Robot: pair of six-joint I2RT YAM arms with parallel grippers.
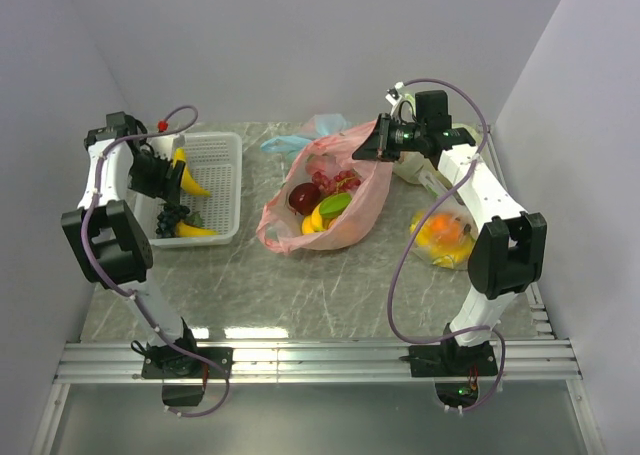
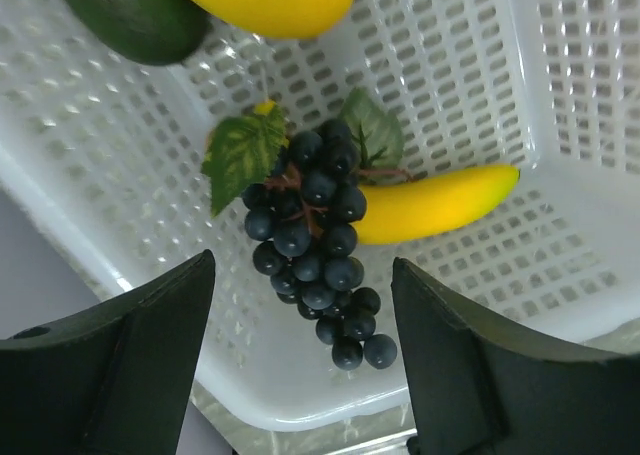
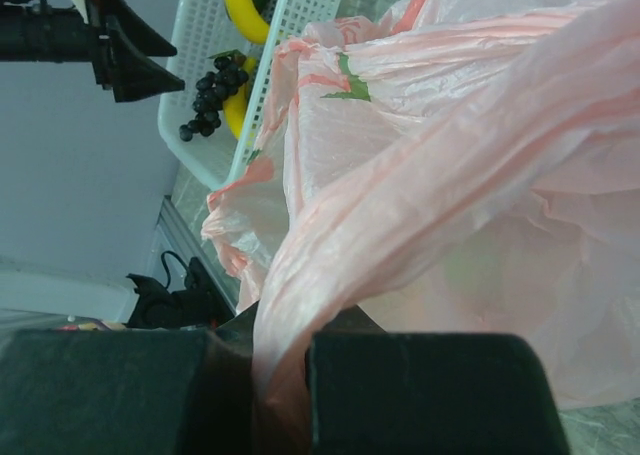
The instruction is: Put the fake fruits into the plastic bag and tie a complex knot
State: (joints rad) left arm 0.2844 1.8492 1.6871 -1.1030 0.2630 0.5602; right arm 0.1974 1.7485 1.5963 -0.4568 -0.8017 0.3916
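Observation:
A dark grape bunch (image 2: pixel 315 245) with green leaves lies in the white basket (image 2: pixel 560 125) beside a yellow banana (image 2: pixel 440 203). My left gripper (image 2: pixel 300 375) hangs open just above the bunch, touching nothing. Another yellow fruit (image 2: pixel 270 0) and a dark green one (image 2: pixel 135 15) lie further in. From above, my left gripper (image 1: pixel 172 187) is over the basket (image 1: pixel 225 150). The pink plastic bag (image 1: pixel 370 200) lies open mid-table, holding a dark red apple (image 1: pixel 304 197), red pieces (image 1: pixel 338 181) and a green-yellow fruit (image 1: pixel 330 210). My right gripper (image 1: pixel 372 140) is shut on the bag's upper edge (image 3: pixel 450 175) and holds it up. No knot shows.
A light blue bag (image 1: pixel 290 140) lies behind the pink one. A pale bag with orange fruit (image 1: pixel 443 237) sits by the right arm. Walls close in on the left, back and right. A metal rail (image 1: pixel 320 360) runs along the near edge.

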